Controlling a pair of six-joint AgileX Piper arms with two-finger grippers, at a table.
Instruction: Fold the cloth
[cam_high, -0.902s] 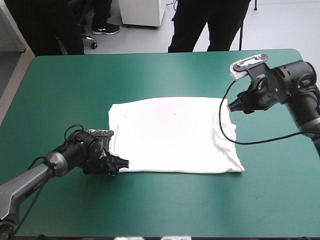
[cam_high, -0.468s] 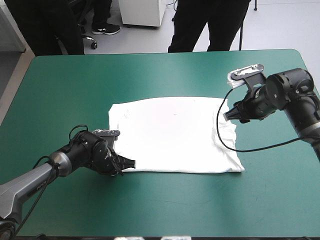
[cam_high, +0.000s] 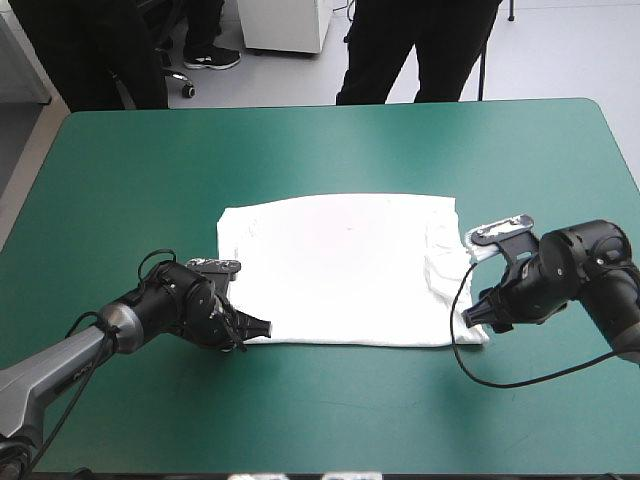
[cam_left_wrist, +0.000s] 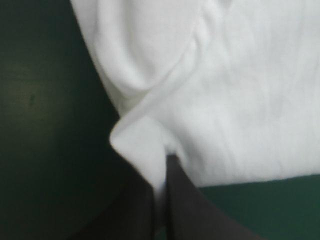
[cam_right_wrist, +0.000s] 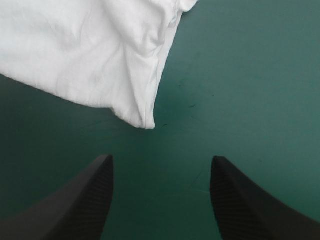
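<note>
Having swung back from the far corner of the T-shirt (cam_high: 340, 268), the right gripper (cam_right_wrist: 160, 159) now sits with jaws apart, the shirt's limp, rumpled near corner just ahead of it, untouched. The left gripper (cam_left_wrist: 159, 172) stays clamped on the other near corner, thin white cloth peaking between its jaws. With the shirt flat between the grippers, both near corners look almost ready to lift.

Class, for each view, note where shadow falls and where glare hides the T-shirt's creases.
High view: the T-shirt glares blank white centrally. Left wrist view: the teal-green cover lies in deep shadow. Right wrist view: even light, softly shaded folds.
</note>
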